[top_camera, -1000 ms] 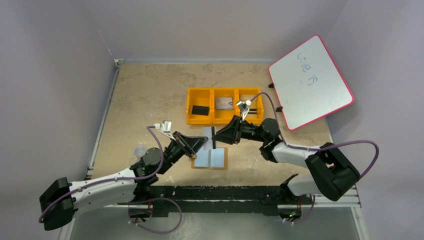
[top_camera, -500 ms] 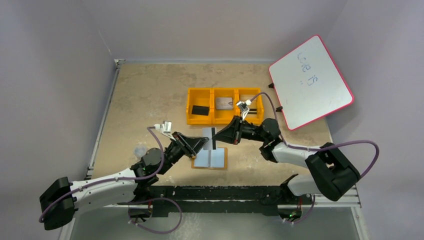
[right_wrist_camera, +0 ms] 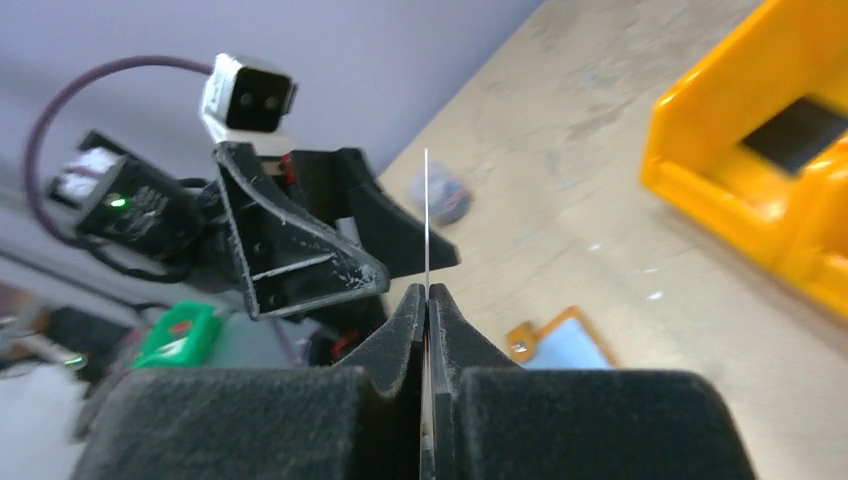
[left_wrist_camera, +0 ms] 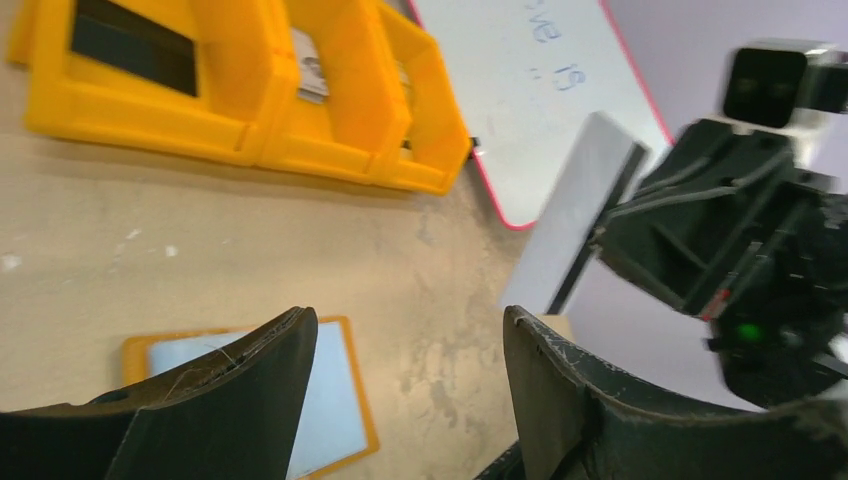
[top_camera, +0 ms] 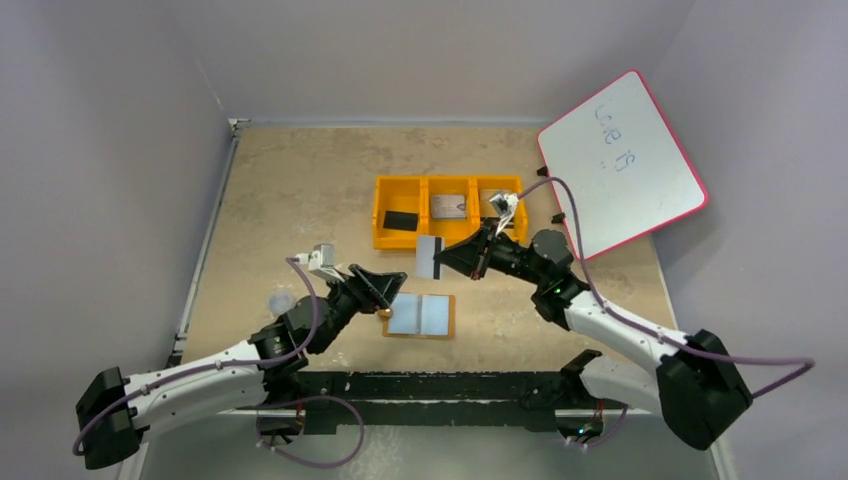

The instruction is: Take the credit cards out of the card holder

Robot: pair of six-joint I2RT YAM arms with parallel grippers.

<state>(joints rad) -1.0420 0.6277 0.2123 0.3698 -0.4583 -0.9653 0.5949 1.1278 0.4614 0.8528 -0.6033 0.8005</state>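
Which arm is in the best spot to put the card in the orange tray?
Right. The right gripper is shut on the card, held up just in front of the orange tray. The left gripper is open and empty, up in the air.

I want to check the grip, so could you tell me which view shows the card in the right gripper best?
Left wrist: the card shows its pale face, pinched by the right gripper. Top external shows it small, with a black stripe; right wrist shows it only edge-on, as a thin line.
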